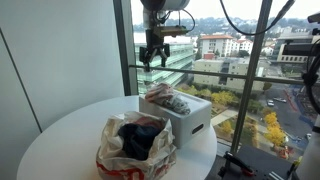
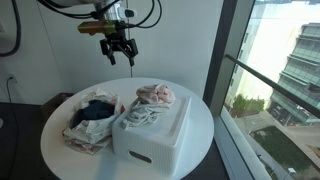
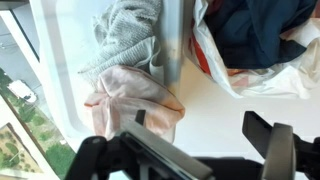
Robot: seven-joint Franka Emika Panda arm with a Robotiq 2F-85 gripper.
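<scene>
Pink garment (image 2: 156, 95) is the item nearest the gripper (image 2: 118, 52). It lies bunched at one end of the white box (image 2: 150, 140) and rises above its flat top. In the wrist view the pink garment (image 3: 135, 95) occupies the lower centre-left of the frame, just above the gripper (image 3: 200, 150). The two dark fingers (image 3: 272, 140) stand wide apart with nothing between them. The gripper is empty and touches nothing.

In both exterior views the gripper (image 1: 153, 57) hangs in the upper part of the frame, well above the box (image 1: 190, 118), with its fingers pointing down.

Grey knitted garment (image 3: 125, 35) lies on top of the same box, touching the pink garment. It appears at the upper centre-left of the wrist view. In an exterior view it shows as a pale heap (image 2: 138, 117) at the centre of the frame.

Beside the box stands a crumpled plastic bag (image 1: 112, 150) with its mouth open. It holds dark blue clothing (image 1: 138, 138). In the wrist view the bag (image 3: 235, 75) fills the upper right, and it sits close against the box wall.

Box and bag both rest on a round white table (image 2: 200, 130). A floor-to-ceiling window (image 1: 240, 60) fills the right side of both exterior views.
</scene>
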